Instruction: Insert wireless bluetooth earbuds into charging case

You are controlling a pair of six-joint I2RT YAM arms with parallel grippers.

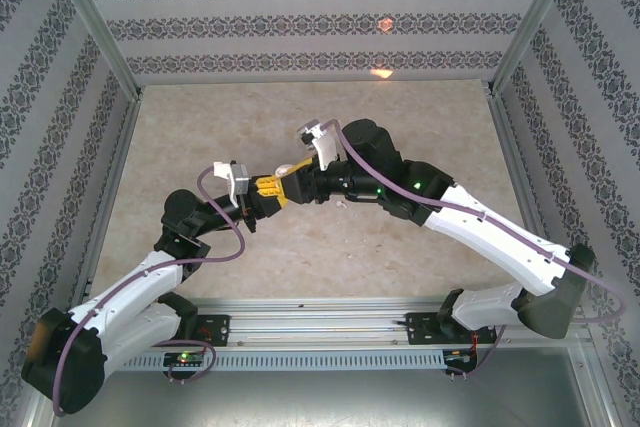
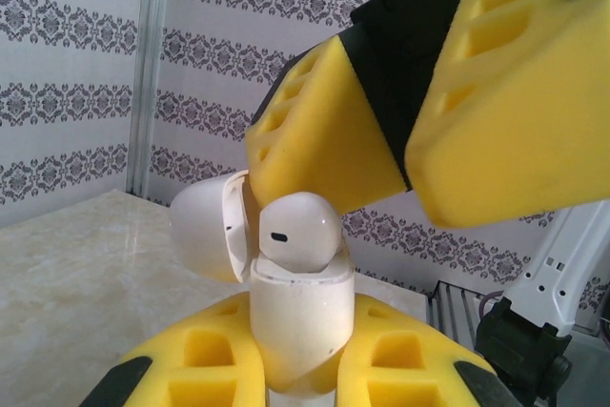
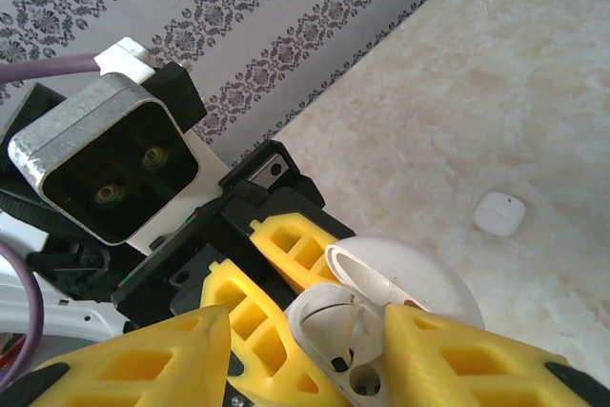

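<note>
My left gripper (image 2: 300, 361) is shut on the white charging case (image 2: 303, 316), holding it upright above the table with its lid (image 2: 205, 231) swung open to the left. One white earbud (image 2: 297, 229) sits in the case's mouth, its head sticking out. My right gripper (image 3: 310, 323) hangs open over the case (image 3: 419, 278), one yellow finger (image 2: 319, 145) resting against the earbud's top, the other finger (image 2: 515, 92) well apart. In the top view both grippers meet at mid-table around the case (image 1: 284, 171). A second earbud (image 3: 499, 213) lies loose on the table.
The marble-patterned tabletop (image 1: 420, 137) is ringed by patterned walls and metal frame posts (image 1: 95, 27). A metal rail (image 1: 320, 322) runs along the near edge by the arm bases. The loose earbud (image 1: 341, 204) lies under the right arm's wrist.
</note>
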